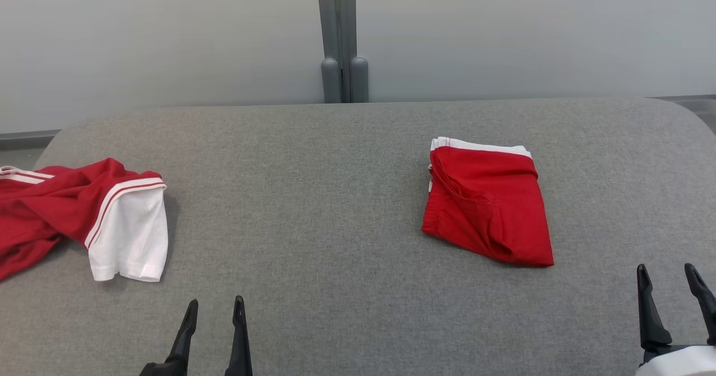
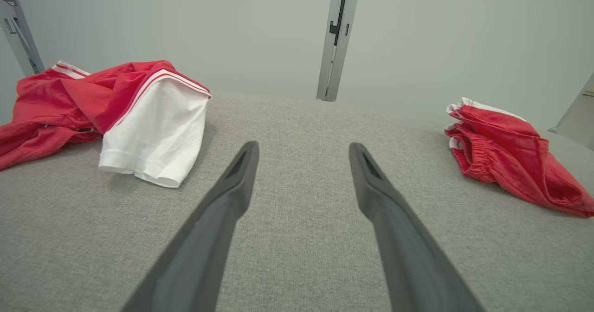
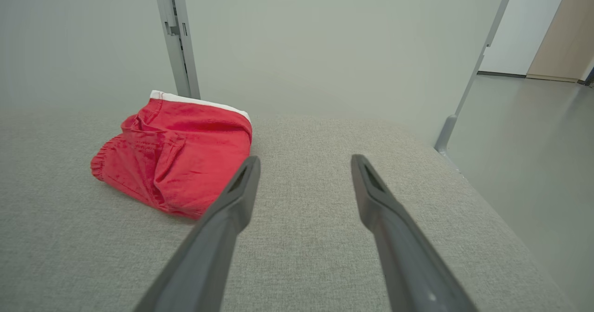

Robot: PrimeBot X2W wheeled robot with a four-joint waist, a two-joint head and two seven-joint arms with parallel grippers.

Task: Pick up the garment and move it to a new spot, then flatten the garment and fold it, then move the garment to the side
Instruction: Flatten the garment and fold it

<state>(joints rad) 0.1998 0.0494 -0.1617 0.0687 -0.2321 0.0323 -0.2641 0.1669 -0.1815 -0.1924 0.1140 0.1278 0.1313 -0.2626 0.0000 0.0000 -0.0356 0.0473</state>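
The folded red garment is lying on the right half of the grey desk, towards its far side, folded into a compact packet with a white band showing along its far edge and a gathered waistband along its left side. It is resting flat on the felt with nothing touching it. Well apart from it, at the desk's left edge, a crumpled red-and-white garment is sprawling in a heap, one white sleeve with red stripes lying spread towards the middle of the desk and the red body bunching up behind it and running out of the head view on the left. The left end effector is hovering low over the near edge of the desk, its two dark fingers spread apart and gripping nothing, pointing at the bare felt between the two garments and a little nearer the crumpled one. The right end effector is waiting at the near right corner, its fingers likewise parted and carrying nothing, just to the right of the folded garment and short of it. Behind the desk a pale wall panel is standing, split by a grey post, and in the right wrist view a smooth floor is stretching away past the desk's right edge.
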